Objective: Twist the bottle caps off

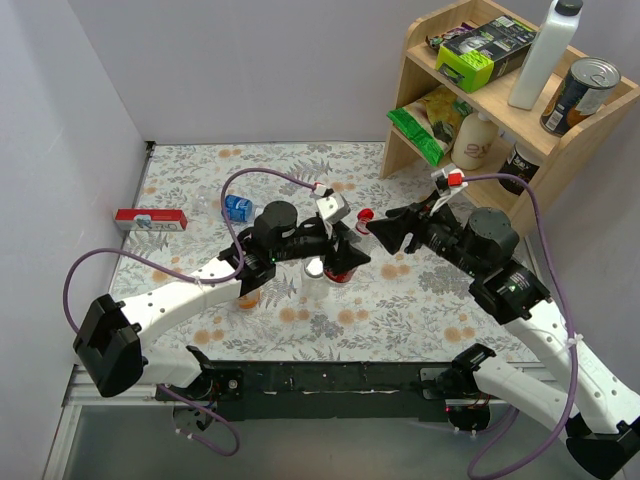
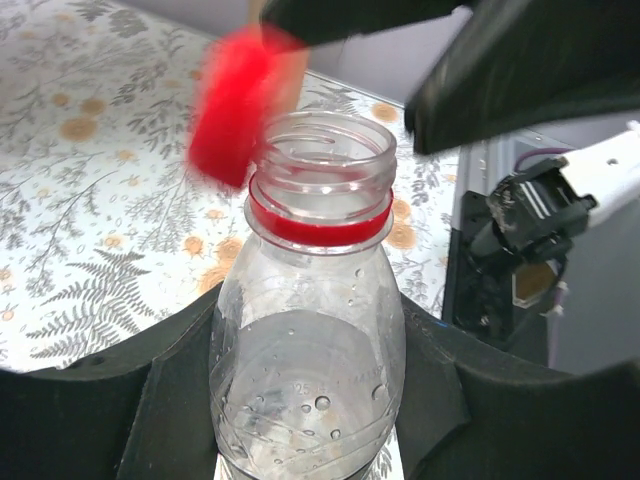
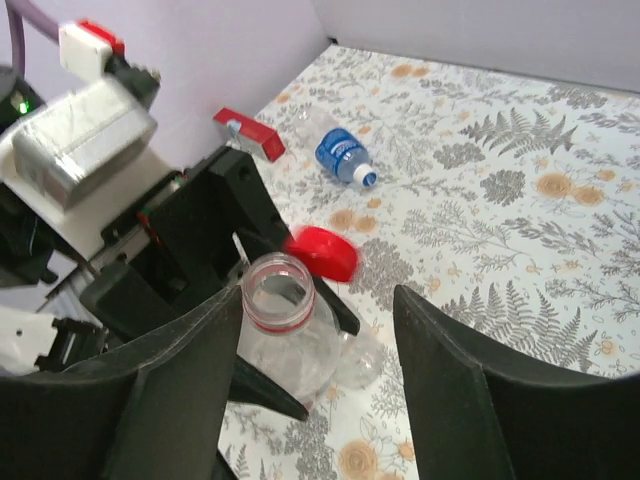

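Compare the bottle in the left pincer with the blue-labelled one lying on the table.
The held bottle stands upright, clamped in the left pincer; the blue bottle lies on its side on the table, untouched. The held bottle's mouth is open, its red cap off; the blue bottle seems capped. The held bottle wears a red neck ring, the blue bottle a blue label. Both are small clear plastic.
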Available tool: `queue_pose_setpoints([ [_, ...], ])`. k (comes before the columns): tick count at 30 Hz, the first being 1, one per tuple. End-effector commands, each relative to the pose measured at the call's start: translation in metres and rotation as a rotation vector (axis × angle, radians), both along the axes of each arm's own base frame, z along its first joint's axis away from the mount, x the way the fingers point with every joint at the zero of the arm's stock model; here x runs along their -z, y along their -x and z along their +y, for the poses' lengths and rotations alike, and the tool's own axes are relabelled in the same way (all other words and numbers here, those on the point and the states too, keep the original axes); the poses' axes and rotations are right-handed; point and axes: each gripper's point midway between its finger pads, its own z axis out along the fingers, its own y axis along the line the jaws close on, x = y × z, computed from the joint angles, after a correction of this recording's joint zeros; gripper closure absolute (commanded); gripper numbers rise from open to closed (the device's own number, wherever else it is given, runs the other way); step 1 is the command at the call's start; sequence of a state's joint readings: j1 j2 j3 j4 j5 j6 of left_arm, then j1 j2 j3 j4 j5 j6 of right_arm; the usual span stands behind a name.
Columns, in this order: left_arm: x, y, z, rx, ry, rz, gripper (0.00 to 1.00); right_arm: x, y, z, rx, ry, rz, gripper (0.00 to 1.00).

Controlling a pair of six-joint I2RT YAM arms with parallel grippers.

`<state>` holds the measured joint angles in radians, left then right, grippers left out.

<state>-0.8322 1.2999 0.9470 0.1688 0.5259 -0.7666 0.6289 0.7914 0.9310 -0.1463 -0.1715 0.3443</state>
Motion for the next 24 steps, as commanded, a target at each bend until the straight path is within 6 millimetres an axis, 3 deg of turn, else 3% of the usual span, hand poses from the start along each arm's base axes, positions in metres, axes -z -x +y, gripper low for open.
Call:
queue_pose_setpoints([
  [1,-0.007,-0.017,0.0,-0.134,-0.009,-0.025,0.59,-0.027,-0.012,0.001,0.078,-0.141,-0.016,0.32],
  [8,-0.008,-0.022,0.001,-0.176,-0.01,-0.003,0.59,-0.029,-0.014,0.004,0.106,-0.15,-0.019,0.32],
  [14,-0.018,-0.033,0.013,-0.274,0.01,-0.026,0.59,-0.004,-0.028,-0.017,0.266,-0.098,0.082,0.31],
  [19,-0.031,-0.038,0.023,-0.318,0.044,-0.045,0.59,0.036,-0.041,-0.03,0.378,0.047,0.188,0.3],
  [24,-0.044,-0.056,0.047,-0.461,0.06,-0.103,0.59,0.048,-0.055,-0.036,0.443,0.153,0.215,0.27],
])
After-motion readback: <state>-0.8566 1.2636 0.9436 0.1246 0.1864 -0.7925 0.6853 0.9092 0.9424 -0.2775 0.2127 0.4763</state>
